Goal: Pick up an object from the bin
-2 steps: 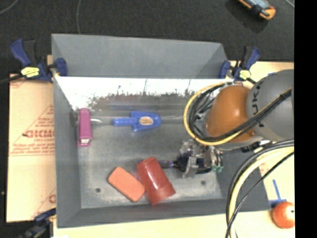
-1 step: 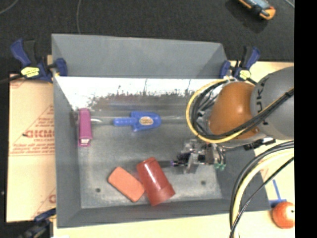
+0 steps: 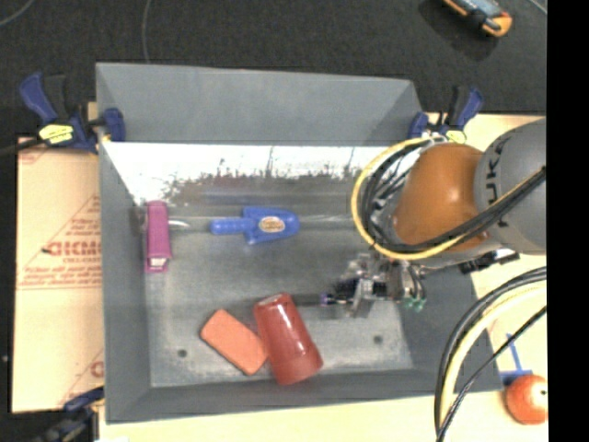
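light: even, moderate | glare: bin (image 3: 230,159) back wall | shadows: soft

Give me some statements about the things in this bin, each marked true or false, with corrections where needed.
1. The red cylinder lies beside the orange flat block. True.
2. The purple rectangular bar lies by the right wall of the grey metal bin. False: it lies by the left wall.
3. The gripper is over the blue elongated piece. False: it is just right of the red cylinder, apart from the blue piece.
4. The blue piece lies farther back than the orange block. True.
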Robot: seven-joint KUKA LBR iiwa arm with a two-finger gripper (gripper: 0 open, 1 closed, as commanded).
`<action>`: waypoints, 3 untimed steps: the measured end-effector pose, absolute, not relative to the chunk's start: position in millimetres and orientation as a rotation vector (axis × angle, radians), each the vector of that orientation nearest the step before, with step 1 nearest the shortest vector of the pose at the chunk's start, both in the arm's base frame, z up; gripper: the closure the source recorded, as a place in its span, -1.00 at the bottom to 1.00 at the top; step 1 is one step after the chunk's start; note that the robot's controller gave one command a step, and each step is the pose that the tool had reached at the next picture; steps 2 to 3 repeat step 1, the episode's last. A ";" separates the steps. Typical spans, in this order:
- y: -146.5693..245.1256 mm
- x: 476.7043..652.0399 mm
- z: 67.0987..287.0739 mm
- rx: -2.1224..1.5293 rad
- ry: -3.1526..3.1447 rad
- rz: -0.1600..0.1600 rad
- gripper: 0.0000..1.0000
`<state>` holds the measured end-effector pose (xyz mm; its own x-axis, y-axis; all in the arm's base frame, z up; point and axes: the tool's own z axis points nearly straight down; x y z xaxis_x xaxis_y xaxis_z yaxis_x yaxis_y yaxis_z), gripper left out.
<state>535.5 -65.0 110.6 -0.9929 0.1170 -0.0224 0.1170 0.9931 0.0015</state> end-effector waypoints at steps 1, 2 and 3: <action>-64.8 533.3 140.3 0.183 3.123 0.002 1.00; -64.8 533.3 140.3 0.183 3.123 0.002 1.00; -64.8 533.3 140.3 0.183 3.123 0.002 1.00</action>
